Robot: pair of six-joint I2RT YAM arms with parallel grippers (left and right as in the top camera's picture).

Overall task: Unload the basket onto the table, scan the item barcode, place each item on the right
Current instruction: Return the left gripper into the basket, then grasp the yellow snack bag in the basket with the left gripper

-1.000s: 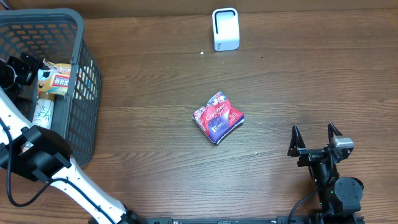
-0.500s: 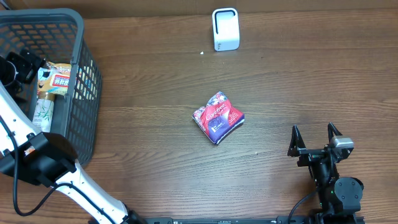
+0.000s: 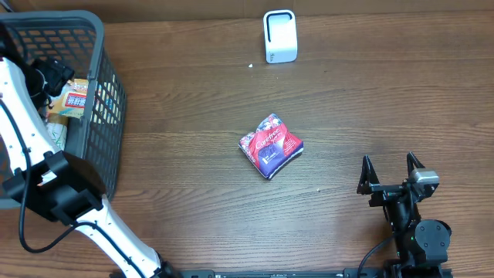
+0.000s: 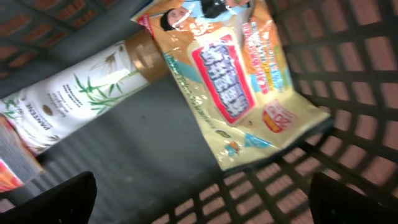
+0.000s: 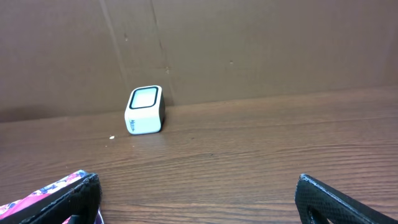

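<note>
The left arm (image 3: 19,116) had white tubular links joined by bulky black housings (image 3: 58,193), a thin black cable (image 3: 20,224) looping alongside. The all-black right arm (image 3: 421,232) bore a grey block (image 3: 423,177) behind two pointed fingers (image 3: 366,166).

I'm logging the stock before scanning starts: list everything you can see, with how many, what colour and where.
table: 1, brown wood, under everything
basket: 1, grey mesh, far left of the table
snack bag: 1, yellow-orange with a red label, inside the basket
bottle: 1, white with green leaves and a brown cap, inside the basket beside the snack bag
packet: 1, red and purple, middle of the table
scanner: 1, white, far edge of the table
left gripper: 1, black, open, inside the basket over the snack bag
right gripper: 1, black, open, near right of the table, holding nothing
</note>
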